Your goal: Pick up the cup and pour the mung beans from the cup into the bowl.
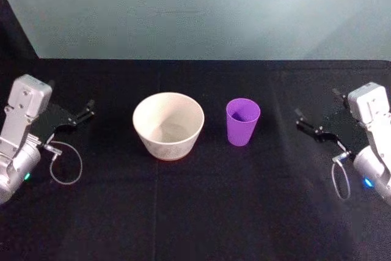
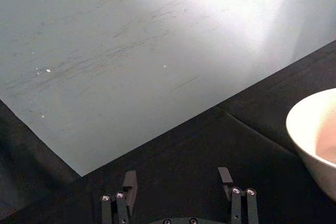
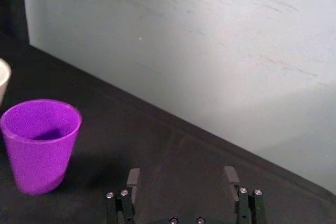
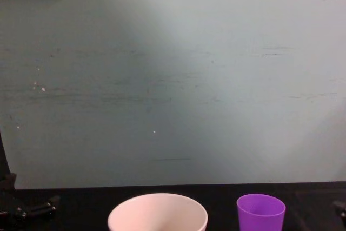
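A wide, round, pale cream-pink bowl (image 1: 168,125) with a thin rim is seen upright near the middle of a black-covered table (image 1: 195,212). Just to its right, apart from it, a small purple plastic tumbler-shaped cup (image 1: 242,121) is stood upright, mouth up; what lies inside the cup cannot be made out. Both are set at about the same depth, well short of the pale teal wall (image 1: 195,10) at the table's far edge.

The left gripper (image 2: 177,178) is held low at the table's left side, well apart from the bowl, its black fingers (image 2: 129,182) spread wide with nothing between them. The right gripper (image 3: 181,176) is held at the right side, well apart from the cup, its fingers (image 3: 231,178) likewise parted and gripping nothing.
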{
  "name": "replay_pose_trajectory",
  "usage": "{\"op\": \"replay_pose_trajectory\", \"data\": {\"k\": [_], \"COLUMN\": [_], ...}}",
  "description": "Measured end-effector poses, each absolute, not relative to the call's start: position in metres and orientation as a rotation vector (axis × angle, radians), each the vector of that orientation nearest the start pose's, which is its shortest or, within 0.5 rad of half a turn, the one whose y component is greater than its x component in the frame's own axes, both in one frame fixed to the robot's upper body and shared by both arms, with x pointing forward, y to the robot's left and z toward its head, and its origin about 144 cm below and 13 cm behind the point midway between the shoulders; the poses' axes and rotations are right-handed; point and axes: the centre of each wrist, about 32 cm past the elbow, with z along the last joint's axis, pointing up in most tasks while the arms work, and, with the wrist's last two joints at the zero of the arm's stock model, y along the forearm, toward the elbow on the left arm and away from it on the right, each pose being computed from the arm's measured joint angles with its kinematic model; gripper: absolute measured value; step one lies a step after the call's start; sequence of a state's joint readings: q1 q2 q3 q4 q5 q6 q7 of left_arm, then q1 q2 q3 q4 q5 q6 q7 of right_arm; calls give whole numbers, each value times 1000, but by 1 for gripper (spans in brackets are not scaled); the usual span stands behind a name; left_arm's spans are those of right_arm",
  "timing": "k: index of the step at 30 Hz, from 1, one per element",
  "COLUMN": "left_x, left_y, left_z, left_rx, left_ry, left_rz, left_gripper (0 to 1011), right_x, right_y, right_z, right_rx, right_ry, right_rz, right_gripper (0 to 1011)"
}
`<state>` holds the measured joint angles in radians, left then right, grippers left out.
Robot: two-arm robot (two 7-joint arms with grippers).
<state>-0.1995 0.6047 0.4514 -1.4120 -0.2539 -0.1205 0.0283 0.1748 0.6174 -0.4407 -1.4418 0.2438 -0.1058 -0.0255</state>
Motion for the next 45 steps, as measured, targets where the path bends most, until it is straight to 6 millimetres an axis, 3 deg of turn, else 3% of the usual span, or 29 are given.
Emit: {"op": "replay_pose_trajectory", "data": {"k": [9, 10, 19, 45], "left_x": [489, 489, 489, 489], "left_y": [310, 310, 310, 310], "left_z": [1140, 1140, 1140, 1140], "left_rx": [304, 305, 304, 304], "left_ry": [-285, -285, -285, -285], "left_rz": [1248, 1248, 1248, 1248], "left_gripper": [1000, 1000, 1000, 1000], "right_x": [461, 455, 468, 502], "right_y": [-311, -285, -265, -238], "right_z": [1142, 1128, 1115, 1103], "right_rx": [-364, -276, -188, -93], "right_ry": [-278, -177, -94, 3], "right_rz": [-1155, -1017, -985, -1003], "right_gripper": [1002, 1002, 1002, 1002]}}
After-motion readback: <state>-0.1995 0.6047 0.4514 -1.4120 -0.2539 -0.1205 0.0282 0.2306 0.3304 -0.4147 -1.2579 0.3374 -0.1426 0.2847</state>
